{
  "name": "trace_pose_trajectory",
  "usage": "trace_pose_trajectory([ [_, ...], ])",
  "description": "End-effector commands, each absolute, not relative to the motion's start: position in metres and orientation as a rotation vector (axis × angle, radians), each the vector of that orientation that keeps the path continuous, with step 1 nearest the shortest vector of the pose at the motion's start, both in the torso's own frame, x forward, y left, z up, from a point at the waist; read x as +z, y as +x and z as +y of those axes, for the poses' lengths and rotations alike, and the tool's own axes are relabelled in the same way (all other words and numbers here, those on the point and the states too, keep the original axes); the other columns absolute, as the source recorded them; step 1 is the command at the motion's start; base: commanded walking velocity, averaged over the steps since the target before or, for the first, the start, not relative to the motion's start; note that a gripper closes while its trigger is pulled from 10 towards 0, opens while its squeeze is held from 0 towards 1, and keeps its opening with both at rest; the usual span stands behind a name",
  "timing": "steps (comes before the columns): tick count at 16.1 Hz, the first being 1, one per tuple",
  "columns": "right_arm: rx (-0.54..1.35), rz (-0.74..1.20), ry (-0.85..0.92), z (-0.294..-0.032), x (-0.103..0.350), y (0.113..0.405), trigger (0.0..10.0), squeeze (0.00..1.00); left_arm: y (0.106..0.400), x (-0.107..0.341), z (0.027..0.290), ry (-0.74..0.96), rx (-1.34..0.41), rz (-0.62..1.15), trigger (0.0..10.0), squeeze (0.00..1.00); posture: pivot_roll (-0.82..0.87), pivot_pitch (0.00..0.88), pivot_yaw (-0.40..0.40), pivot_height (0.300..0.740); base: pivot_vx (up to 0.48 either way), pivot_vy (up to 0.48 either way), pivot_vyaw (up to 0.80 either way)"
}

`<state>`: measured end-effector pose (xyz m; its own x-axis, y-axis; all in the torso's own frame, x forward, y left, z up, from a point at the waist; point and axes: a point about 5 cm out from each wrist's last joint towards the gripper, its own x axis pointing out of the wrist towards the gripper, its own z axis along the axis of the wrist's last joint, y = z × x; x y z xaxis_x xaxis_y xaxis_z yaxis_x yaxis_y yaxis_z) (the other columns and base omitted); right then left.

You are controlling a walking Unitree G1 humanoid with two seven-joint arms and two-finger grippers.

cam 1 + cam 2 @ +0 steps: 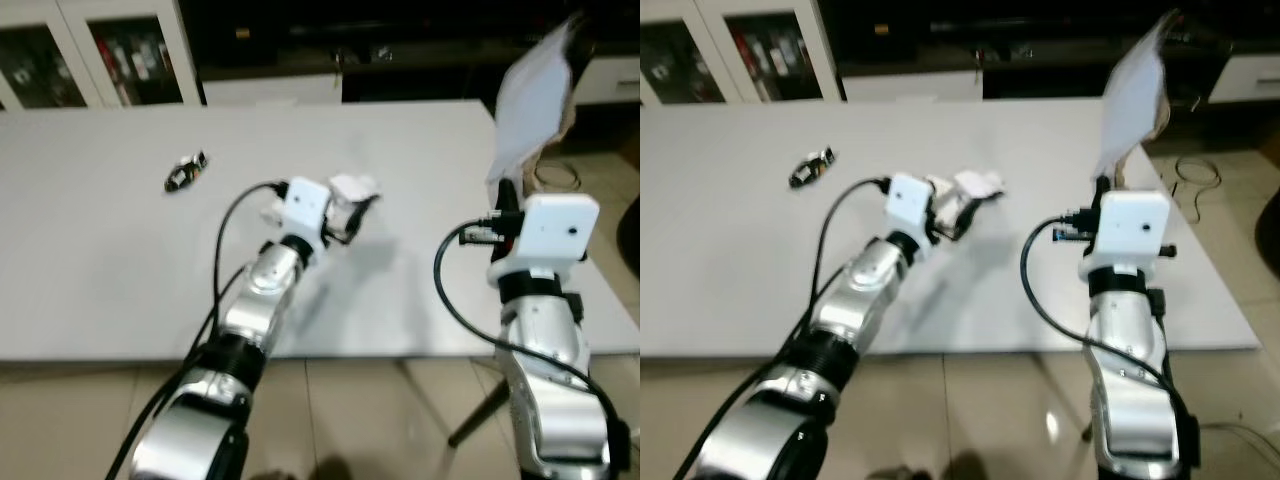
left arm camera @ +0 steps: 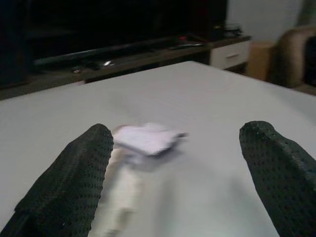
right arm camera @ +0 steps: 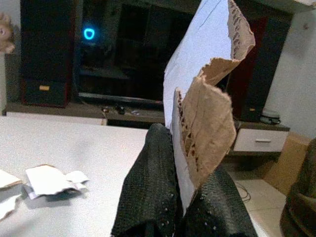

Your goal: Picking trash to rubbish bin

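Observation:
A crumpled white paper (image 1: 352,186) lies near the middle of the white table (image 1: 100,280). My left gripper (image 1: 352,212) hovers just short of it, open, with the paper (image 2: 145,138) lying between and beyond its black fingers (image 2: 74,182). A pale torn scrap (image 2: 123,192) lies close by the left finger. My right gripper (image 1: 505,195) is raised over the table's right edge, shut on a torn piece of cardboard (image 1: 535,95) that stands upright, white on one face and brown corrugated (image 3: 207,118) on the other. A small dark wrapper (image 1: 186,172) lies further left on the table.
A white glass-door cabinet (image 1: 90,50) and a dark low media unit (image 1: 400,40) stand behind the table. A cable (image 1: 555,172) lies on the tiled floor at the right. A dark stand leg (image 1: 480,410) slants under the table's front edge.

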<state>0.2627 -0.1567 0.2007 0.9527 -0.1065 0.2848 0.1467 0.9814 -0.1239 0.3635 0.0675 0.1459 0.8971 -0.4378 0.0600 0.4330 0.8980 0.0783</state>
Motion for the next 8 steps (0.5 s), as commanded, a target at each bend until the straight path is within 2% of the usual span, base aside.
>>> trace_pose_trajectory([
  [1,-0.119,-0.3,-0.155,-0.1552,0.2057,0.2628,10.0,0.0,0.364,0.1429,0.07,0.06,-0.422,-0.059,10.0,0.0,0.06,0.081,0.003,0.74,0.0,0.0,0.0],
  [6,-0.113,-0.298,-0.16,-0.1547,0.2058,0.2634,10.0,0.0,0.3636,0.1436,0.0698,0.082,-0.423,-0.069,10.0,0.0,0.06,0.085,-0.001,0.74,0.0,0.0,0.0],
  [8,-0.111,-0.298,-0.161,-0.1538,0.2059,0.2633,10.0,0.0,0.3638,0.1434,0.0697,0.078,-0.421,-0.064,10.0,0.0,0.06,0.085,0.001,0.74,0.0,-0.48,0.0],
])
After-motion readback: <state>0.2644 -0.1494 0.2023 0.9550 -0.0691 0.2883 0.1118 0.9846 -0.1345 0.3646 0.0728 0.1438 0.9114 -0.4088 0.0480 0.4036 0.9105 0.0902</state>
